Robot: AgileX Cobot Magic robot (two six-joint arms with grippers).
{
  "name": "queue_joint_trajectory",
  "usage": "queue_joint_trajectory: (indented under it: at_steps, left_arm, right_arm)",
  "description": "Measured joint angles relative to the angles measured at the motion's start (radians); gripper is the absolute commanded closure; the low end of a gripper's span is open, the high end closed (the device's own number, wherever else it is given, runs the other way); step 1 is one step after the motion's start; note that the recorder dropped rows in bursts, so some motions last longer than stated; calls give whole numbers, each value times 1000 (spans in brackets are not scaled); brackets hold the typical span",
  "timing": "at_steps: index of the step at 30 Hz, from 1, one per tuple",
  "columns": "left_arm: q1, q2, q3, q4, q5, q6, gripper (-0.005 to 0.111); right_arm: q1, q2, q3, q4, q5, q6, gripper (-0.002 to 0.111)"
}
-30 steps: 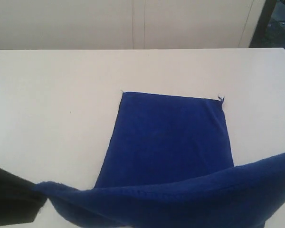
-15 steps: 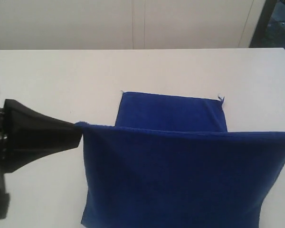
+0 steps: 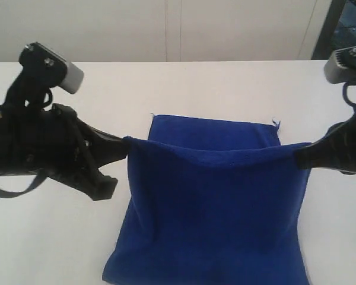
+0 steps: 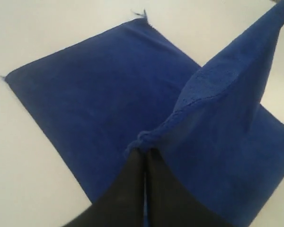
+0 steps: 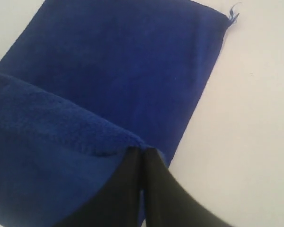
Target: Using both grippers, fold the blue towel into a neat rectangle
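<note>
The blue towel (image 3: pixel 213 196) lies partly on the white table (image 3: pixel 166 89), its far end flat and its near end lifted. My left gripper (image 3: pixel 126 145) is shut on the raised left corner, and my right gripper (image 3: pixel 298 153) is shut on the raised right corner. Between them the held edge sags a little above the flat layer, a little short of the far hem. In the left wrist view the black fingers (image 4: pixel 132 175) pinch bunched blue towel (image 4: pixel 85 94). The right wrist view shows closed fingers (image 5: pixel 156 175) gripping a corner of the blue towel (image 5: pixel 118 66).
The table's far edge meets a pale wall (image 3: pixel 166 29). A dark opening (image 3: pixel 344 24) shows at the back right. Bare white tabletop lies on both sides of the towel, under the two arms.
Both grippers have carried the towel's near edge down and toward the far hem. The arms have come into the exterior view, and the lifted edge now covers most of the flat layer.
</note>
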Motion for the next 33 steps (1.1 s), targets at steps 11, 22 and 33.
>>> queue_joint_trajectory:
  at_steps: [11,22,33]
  left_arm:
    - [0,177,-103,0,-95,-7,107]
    - [30,406,-228,-3,-158,7,107]
    - [45,543,-354,-4,-189,24,107]
  right_arm:
    - [0,158,-5,-57,-131,25,108]
    - [0,268,-30,-276,-268,172,108]
    - [0,450,-62,-308,-386,194,108]
